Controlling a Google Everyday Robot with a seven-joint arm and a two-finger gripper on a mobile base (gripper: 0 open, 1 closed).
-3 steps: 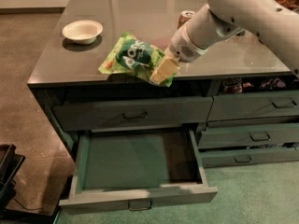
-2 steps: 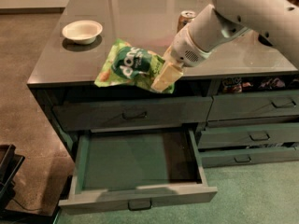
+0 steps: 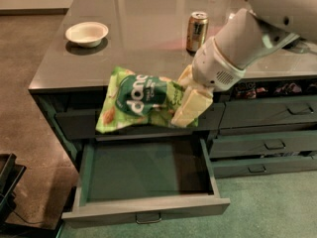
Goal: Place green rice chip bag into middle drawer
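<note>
The green rice chip bag (image 3: 138, 100) hangs in the air in front of the counter's edge, above the back of the open middle drawer (image 3: 143, 202). My gripper (image 3: 187, 100) is shut on the bag's right end, its cream fingers (image 3: 193, 105) pinching it. The white arm reaches in from the upper right. The drawer is pulled far out, its green inside bare, with a small dark handle at the front centre.
A grey counter (image 3: 148, 38) carries a white bowl (image 3: 87, 33) at the left and a gold can (image 3: 197, 31) near the arm. Narrower shut drawers (image 3: 267, 115) stack at the right. A dark object (image 3: 7, 182) stands on the floor at the lower left.
The gripper has carried the bag off the counter top, forward and slightly up, so it now hangs over the open drawer. The view has not shifted.
</note>
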